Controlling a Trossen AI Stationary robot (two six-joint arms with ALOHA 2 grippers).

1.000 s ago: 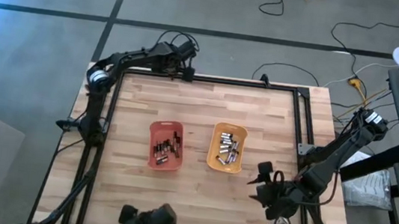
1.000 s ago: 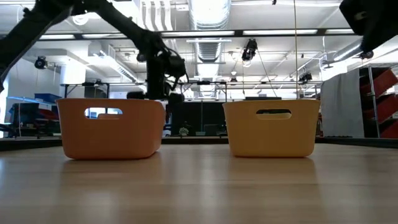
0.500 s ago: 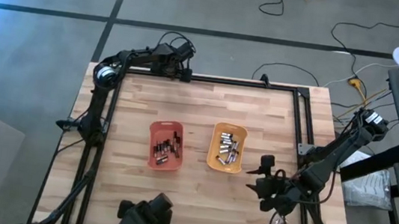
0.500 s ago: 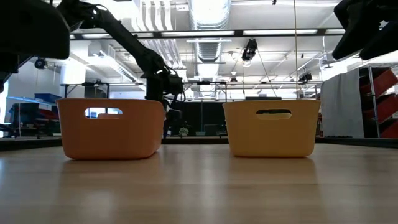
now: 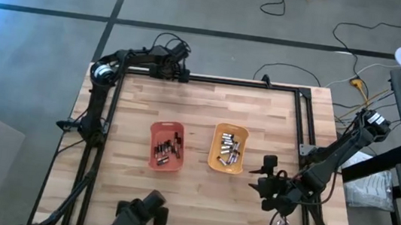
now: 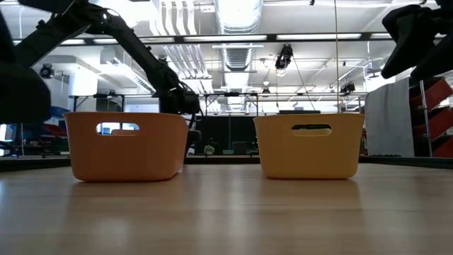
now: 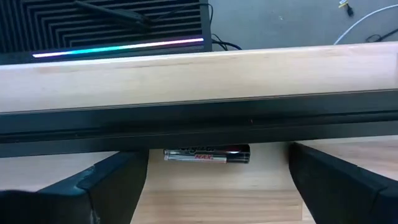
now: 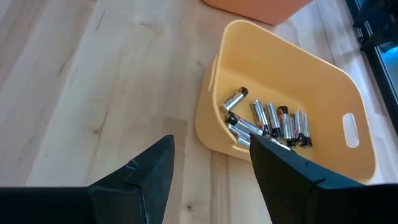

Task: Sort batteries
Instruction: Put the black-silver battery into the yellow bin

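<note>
The wooden desk carries two bins set side by side near its middle, presumably so each can take one kind of cell; the orange bin holds the dark, copper-banded batteries, and the yellow bin holds the silvery batteries, so the sort looks largely done. One stray battery lies flat on the desk just inside a dark frame rail, as the left wrist view shows; that probably explains why the left pincer sits low at the near edge, its fingers spread wide to either side of the cell, touching nothing. The right pincer hangs beside the yellow bin, just off its outer side and above the bare desk, fingers parted and empty; I judge it to be waiting clear of the bins.
</note>
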